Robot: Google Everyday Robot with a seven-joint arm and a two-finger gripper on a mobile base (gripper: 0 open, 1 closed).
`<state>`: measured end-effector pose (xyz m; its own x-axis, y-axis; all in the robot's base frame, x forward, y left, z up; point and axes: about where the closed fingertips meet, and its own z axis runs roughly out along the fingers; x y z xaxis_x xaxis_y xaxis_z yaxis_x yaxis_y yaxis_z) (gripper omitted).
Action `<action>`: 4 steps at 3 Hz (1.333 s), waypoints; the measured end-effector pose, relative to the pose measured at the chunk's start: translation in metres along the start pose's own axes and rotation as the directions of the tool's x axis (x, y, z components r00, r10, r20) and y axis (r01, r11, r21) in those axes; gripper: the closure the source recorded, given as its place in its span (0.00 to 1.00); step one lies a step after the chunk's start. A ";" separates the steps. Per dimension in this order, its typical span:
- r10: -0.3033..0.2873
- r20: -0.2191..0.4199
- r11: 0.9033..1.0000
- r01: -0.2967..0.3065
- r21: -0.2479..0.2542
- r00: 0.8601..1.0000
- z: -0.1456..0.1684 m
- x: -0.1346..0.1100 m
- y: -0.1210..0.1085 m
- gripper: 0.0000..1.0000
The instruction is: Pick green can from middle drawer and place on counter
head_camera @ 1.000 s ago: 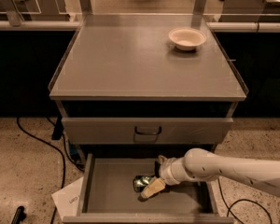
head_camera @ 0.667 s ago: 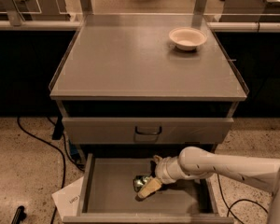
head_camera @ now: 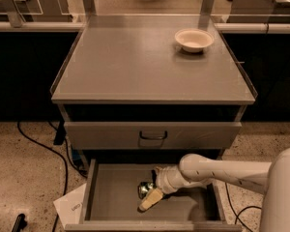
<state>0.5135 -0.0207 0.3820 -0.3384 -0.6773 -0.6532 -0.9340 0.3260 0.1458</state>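
The green can (head_camera: 144, 189) is small and shiny and lies on the floor of the open middle drawer (head_camera: 111, 199), near its centre. My gripper (head_camera: 150, 197) reaches into the drawer from the right on a white arm (head_camera: 217, 170). It sits right against the can's right and front side. The counter (head_camera: 145, 62) is the broad grey cabinet top above.
A white bowl (head_camera: 194, 39) stands on the counter at the back right. A closed grey drawer front with a dark loop handle (head_camera: 152, 137) sits above the open drawer. White paper (head_camera: 72, 208) and black cables (head_camera: 38, 146) lie on the floor at left.
My arm has shifted a little to the left, bringing the gripper closer onto the can. The can has stayed where it lay.
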 end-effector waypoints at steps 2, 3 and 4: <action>0.014 -0.014 1.000 -0.015 -0.020 1.000 0.010 0.009 0.004 0.19; 0.014 -0.014 1.000 -0.015 -0.020 1.000 0.010 0.009 0.004 0.42; 0.014 -0.014 1.000 -0.015 -0.020 1.000 0.010 0.009 0.004 0.65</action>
<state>0.5074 -0.0189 0.3694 -0.3532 -0.6817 -0.6407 -0.9311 0.3228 0.1699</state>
